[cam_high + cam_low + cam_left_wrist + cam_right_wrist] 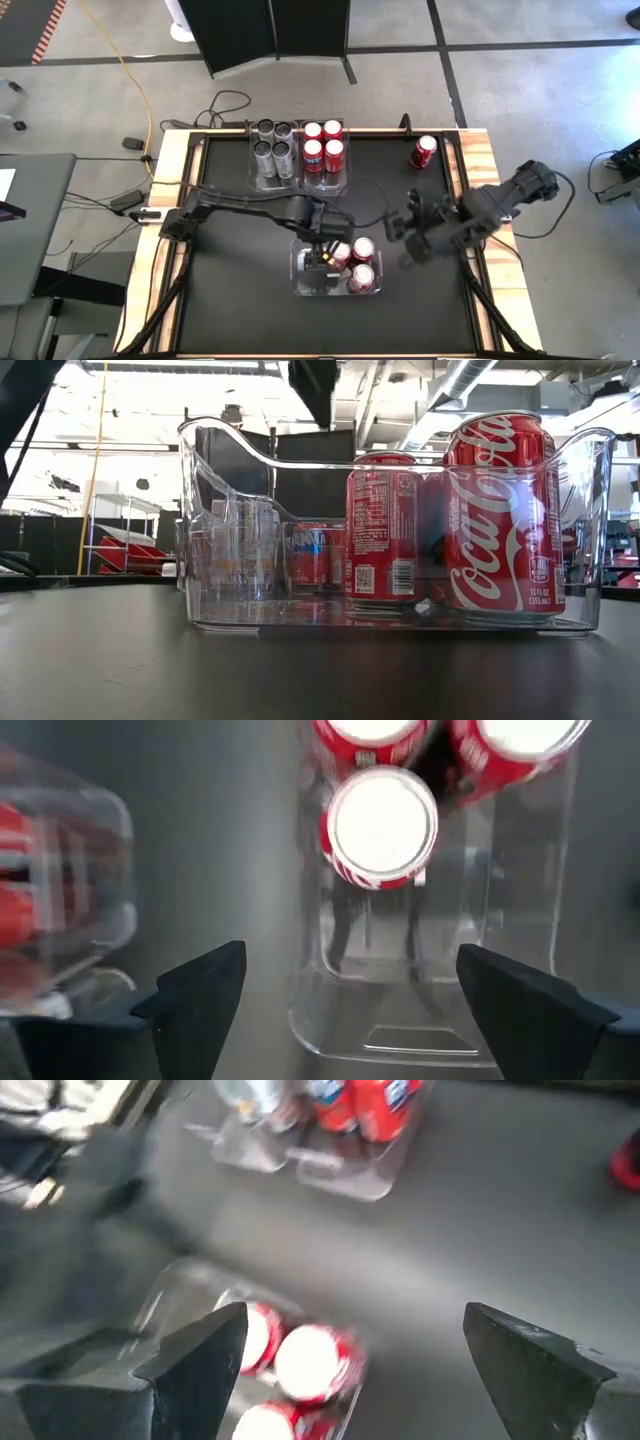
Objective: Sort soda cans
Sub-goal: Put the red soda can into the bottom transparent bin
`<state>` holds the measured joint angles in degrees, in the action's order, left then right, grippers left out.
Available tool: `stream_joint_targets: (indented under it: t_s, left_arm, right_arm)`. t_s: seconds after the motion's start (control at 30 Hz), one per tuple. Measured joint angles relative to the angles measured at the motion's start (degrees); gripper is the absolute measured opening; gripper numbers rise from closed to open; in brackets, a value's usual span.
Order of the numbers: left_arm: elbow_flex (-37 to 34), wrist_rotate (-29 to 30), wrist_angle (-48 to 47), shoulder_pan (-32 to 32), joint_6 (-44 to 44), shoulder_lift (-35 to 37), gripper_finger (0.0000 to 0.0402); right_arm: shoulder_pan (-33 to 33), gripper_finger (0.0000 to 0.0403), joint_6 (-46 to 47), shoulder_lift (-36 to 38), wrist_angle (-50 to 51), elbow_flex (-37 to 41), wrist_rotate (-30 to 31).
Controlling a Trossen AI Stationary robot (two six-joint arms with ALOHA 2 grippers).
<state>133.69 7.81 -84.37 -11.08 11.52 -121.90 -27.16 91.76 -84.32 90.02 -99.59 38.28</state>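
Observation:
Three red soda cans (pixel 358 262) stand upright in a clear bin (pixel 303 283) at the table's near middle; the low view shows two of them (pixel 505 510) close up. My left gripper (pixel 322 258) hangs open above that bin's left part, pointing down, with one red can's top (pixel 382 825) ahead of its fingers. My right gripper (pixel 410 235) is open in the air to the right of the bin, and its view shows the three cans (pixel 310 1360) below. A single red can (pixel 424 151) stands on the table at the far right.
Two clear bins stand side by side at the far edge: the left one (pixel 273 150) holds several silver-grey cans, the right one (pixel 323 148) several red cans. Bare black tabletop (pixel 230 260) lies to the left of the near bin and between it and the far bins.

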Motion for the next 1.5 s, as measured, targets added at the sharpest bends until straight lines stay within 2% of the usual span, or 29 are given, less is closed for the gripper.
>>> stream_joint_targets:
  t_s: [0.27,0.4,0.5,0.6,0.83,1.0,1.23,1.5]
  left_arm:
    - [-0.04,9.05,2.6,0.04,2.06,6.91,0.0359]
    - [-0.04,11.27,3.48,0.27,2.73,8.52,0.0359]
    - [-0.04,13.57,3.43,0.27,3.12,9.25,0.0359]
    - [-0.04,14.58,3.5,0.35,3.97,9.54,0.0359]
    - [-0.07,14.36,7.46,1.21,3.73,9.44,0.0359]
    - [-0.09,5.82,6.49,3.69,0.54,9.44,0.0359]
    - [-0.09,5.95,1.6,4.56,2.21,9.44,0.0359]
    - [-0.08,6.34,-0.87,5.15,1.51,9.44,0.0359]
  right_arm:
    - [14.8,0.0385,-19.85,2.57,-0.03,0.47,-3.77]
    - [24.56,0.0385,-28.17,5.16,-0.02,1.92,-6.69]
    - [33.21,0.0385,-31.95,7.67,-0.02,5.15,-9.56]
    - [41.32,0.0385,-31.83,9.6,0.01,9.06,-10.06]
    - [54.39,0.0385,-37.47,10.0,-0.66,16.94,-12.41]
    - [60.92,0.0385,-45.59,9.98,-7.76,23.32,-20.36]
    - [66.09,0.0385,-48.11,9.99,-16.33,26.08,-20.55]
    - [77.31,0.0385,-49.8,9.99,-25.84,32.03,-21.05]
